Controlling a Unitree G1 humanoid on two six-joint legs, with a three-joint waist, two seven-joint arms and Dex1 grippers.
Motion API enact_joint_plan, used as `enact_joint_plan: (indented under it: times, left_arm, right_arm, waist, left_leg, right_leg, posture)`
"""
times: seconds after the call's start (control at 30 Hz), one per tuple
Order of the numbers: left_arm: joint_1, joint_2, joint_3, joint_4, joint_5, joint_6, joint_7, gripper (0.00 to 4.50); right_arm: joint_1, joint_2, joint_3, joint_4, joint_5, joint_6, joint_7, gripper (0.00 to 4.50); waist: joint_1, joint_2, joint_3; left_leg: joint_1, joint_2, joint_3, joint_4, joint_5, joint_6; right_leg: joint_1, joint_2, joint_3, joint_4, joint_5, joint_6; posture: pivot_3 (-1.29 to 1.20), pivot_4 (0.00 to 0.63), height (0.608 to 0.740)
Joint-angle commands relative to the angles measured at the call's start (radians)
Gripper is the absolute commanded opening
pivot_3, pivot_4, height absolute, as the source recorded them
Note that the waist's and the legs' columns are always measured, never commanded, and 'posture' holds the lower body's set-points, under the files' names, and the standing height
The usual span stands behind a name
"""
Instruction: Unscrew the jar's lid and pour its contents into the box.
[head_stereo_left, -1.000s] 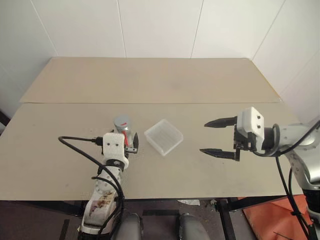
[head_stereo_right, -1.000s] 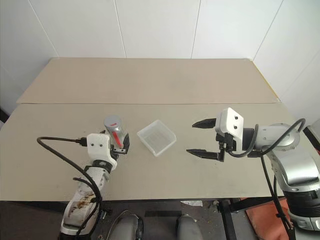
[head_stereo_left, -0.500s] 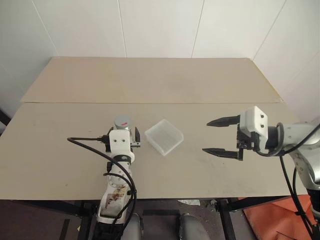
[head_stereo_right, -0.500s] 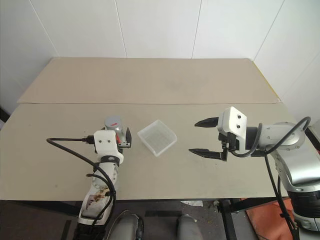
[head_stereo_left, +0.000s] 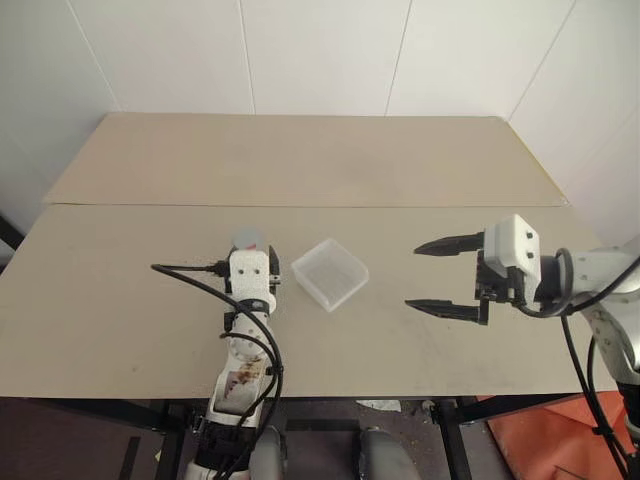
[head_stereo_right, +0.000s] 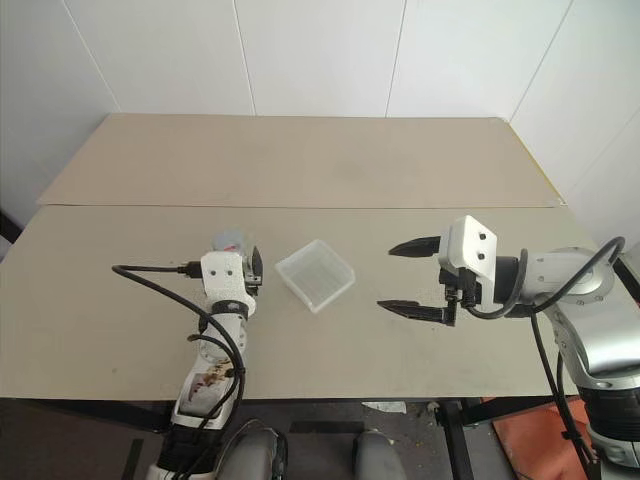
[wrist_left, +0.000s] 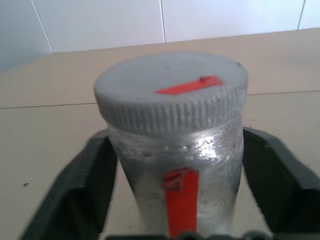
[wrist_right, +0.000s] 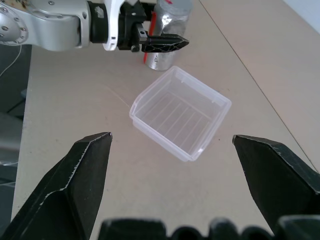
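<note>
The jar (wrist_left: 175, 165) stood upright on the counter (head_stereo_left: 120, 290), left of centre in the head views, its long axis vertical and the lid (wrist_left: 172, 97) on top, a red strip across it. The left claw (wrist_left: 175, 200) reached in level from the near side, one finger on either side of the jar's body below the lid. In the left wrist view a thin gap showed on each side, so I cannot tell whether the grip had closed. Just right of the jar, near but apart, sat the clear box (head_stereo_left: 329, 273), looking bare inside. The right claw (head_stereo_left: 440, 275) hung well apart at the right of the frame, released and spread wide, pointing toward the box. Judging by this, the left arm was nearer to steady the jar, leaving the lid to the right claw.
</note>
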Motion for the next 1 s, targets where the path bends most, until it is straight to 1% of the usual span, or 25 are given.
enact_joint_plan:
  times: [0.03,0.07,0.1,0.17,0.3,0.4,0.47,0.5,0.57,0.63,0.7,0.77,0.83,0.9,1.0]
  left_arm:
    - [-0.004,-0.016,-0.004,-0.030,0.008,-0.024,-0.003,2.28]
    - [0.000,-0.015,-0.004,-0.037,0.006,-0.018,-0.007,2.02]
    - [0.004,-0.013,-0.004,-0.041,0.006,-0.015,-0.011,1.93]
    - [0.007,-0.012,0.006,-0.056,-0.006,-0.005,-0.021,1.93]
    - [-0.013,0.033,0.045,-0.106,-0.058,0.015,-0.104,1.93]
    - [-0.030,0.092,0.096,-0.169,-0.149,0.068,-0.214,1.93]
    - [-0.046,0.155,0.146,-0.217,-0.239,0.128,-0.310,1.93]
    - [-0.061,0.185,0.188,-0.243,-0.318,0.181,-0.362,1.93]
    - [-0.103,0.296,0.286,-0.275,-0.512,0.298,-0.519,1.93]
    - [-0.135,0.386,0.349,-0.278,-0.654,0.383,-0.628,1.93]
    - [-0.171,0.479,0.386,-0.249,-0.773,0.450,-0.749,1.93]
    - [-0.219,0.571,0.380,-0.198,-0.847,0.468,-0.908,1.93]
    - [-0.269,0.632,0.351,-0.130,-0.878,0.483,-1.018,1.93]
    - [-0.321,0.683,0.284,-0.046,-0.861,0.437,-1.178,1.93]
    - [-0.382,0.713,0.198,0.056,-0.817,0.345,-1.356,1.93]
  right_arm:
    - [-0.003,-0.016,-0.055,-0.037,0.032,-0.002,-0.001,4.50]
    - [-0.002,-0.015,-0.058,-0.040,0.038,0.000,-0.002,4.50]
    - [-0.002,-0.013,-0.059,-0.042,0.042,0.000,-0.003,4.50]
    - [-0.002,-0.006,-0.058,-0.049,0.048,0.002,-0.007,4.50]
    - [-0.010,0.021,-0.046,-0.080,0.084,0.002,-0.021,4.50]
    - [-0.048,0.059,-0.024,-0.086,0.094,0.014,-0.056,4.50]
    - [-0.085,0.090,-0.006,-0.085,0.103,0.027,-0.082,4.50]
    - [-0.106,0.107,0.004,-0.084,0.108,0.036,-0.096,4.50]
    - [-0.159,0.153,0.037,-0.075,0.110,0.060,-0.130,4.50]
    - [-0.201,0.189,0.065,-0.064,0.100,0.082,-0.155,4.50]
    - [-0.251,0.229,0.102,-0.046,0.083,0.111,-0.189,4.50]
    - [-0.323,0.282,0.138,-0.013,0.083,0.166,-0.235,4.50]
    - [-0.377,0.321,0.166,0.006,0.087,0.204,-0.257,4.50]
    - [-0.444,0.364,0.192,0.026,0.099,0.247,-0.270,4.50]
    - [-0.516,0.416,0.219,0.057,0.102,0.292,-0.283,4.50]
  waist:
    - [0.000,0.000,0.000]
    - [0.000,0.000,0.000]
    - [0.000,0.000,0.000]
    - [0.000,0.000,0.000]
    - [0.000,0.000,0.000]
    - [-0.003,0.000,0.000]
    - [-0.008,0.000,0.000]
    - [-0.010,0.000,0.000]
    - [-0.015,0.000,0.000]
    - [-0.019,0.000,0.000]
    - [-0.018,0.001,0.000]
    - [-0.018,0.001,0.000]
    - [-0.012,0.001,0.001]
    - [-0.011,0.001,0.001]
    - [-0.013,0.001,0.001]
  left_leg:
    - [0.000,0.000,0.000,0.000,0.000,0.000]
    - [0.000,0.000,0.000,0.000,0.000,0.000]
    - [0.000,0.000,0.000,0.000,0.000,0.000]
    - [0.000,0.000,0.000,0.000,0.000,0.000]
    - [0.000,0.000,0.000,0.000,0.000,0.000]
    - [0.000,0.000,0.000,0.000,0.000,0.000]
    - [0.000,0.000,0.000,0.000,0.000,0.000]
    - [0.000,0.000,0.000,0.000,0.000,0.000]
    - [0.000,0.000,-0.001,0.000,0.000,0.000]
    - [0.000,0.001,-0.001,0.000,0.000,0.000]
    - [0.000,0.001,-0.001,0.000,0.000,0.000]
    - [0.000,0.001,-0.001,0.000,0.000,0.000]
    - [-0.001,0.001,-0.001,0.000,0.000,0.000]
    - [-0.001,0.001,-0.002,0.000,0.000,0.000]
    - [-0.002,0.001,-0.002,0.000,0.000,0.000]
  right_leg:
    - [0.000,0.000,0.000,0.000,0.000,0.000]
    - [0.000,0.000,0.000,0.000,0.000,0.000]
    - [0.000,0.000,0.000,0.000,0.000,0.000]
    - [0.000,0.000,0.000,0.000,0.000,0.000]
    - [0.000,0.000,0.000,0.000,0.000,0.000]
    - [0.000,0.000,0.000,0.000,0.000,0.000]
    - [0.000,0.000,0.000,0.001,0.000,0.000]
    - [-0.001,0.000,0.000,0.001,0.000,0.000]
    - [-0.001,0.000,0.000,0.001,0.000,0.000]
    - [-0.002,0.001,-0.001,0.002,0.000,0.000]
    - [-0.002,0.001,-0.001,0.002,0.000,0.000]
    - [-0.002,0.000,-0.001,0.001,0.000,0.000]
    - [-0.002,0.000,-0.002,0.001,0.000,0.000]
    - [-0.002,0.000,-0.003,0.001,0.000,0.000]
    - [-0.002,0.000,-0.003,0.000,0.000,0.000]
  posture:
    - [0.00,0.150,0.740]
    - [0.00,0.150,0.740]
    - [0.00,0.150,0.740]
    - [0.00,0.150,0.740]
    - [0.00,0.150,0.740]
    - [0.00,0.150,0.740]
    - [0.00,0.150,0.740]
    - [0.00,0.150,0.740]
    - [0.00,0.150,0.740]
    - [0.00,0.150,0.740]
    - [0.00,0.150,0.740]
    - [0.00,0.150,0.740]
    - [0.00,0.150,0.740]
    - [0.00,0.150,0.740]
    - [0.00,0.150,0.740]
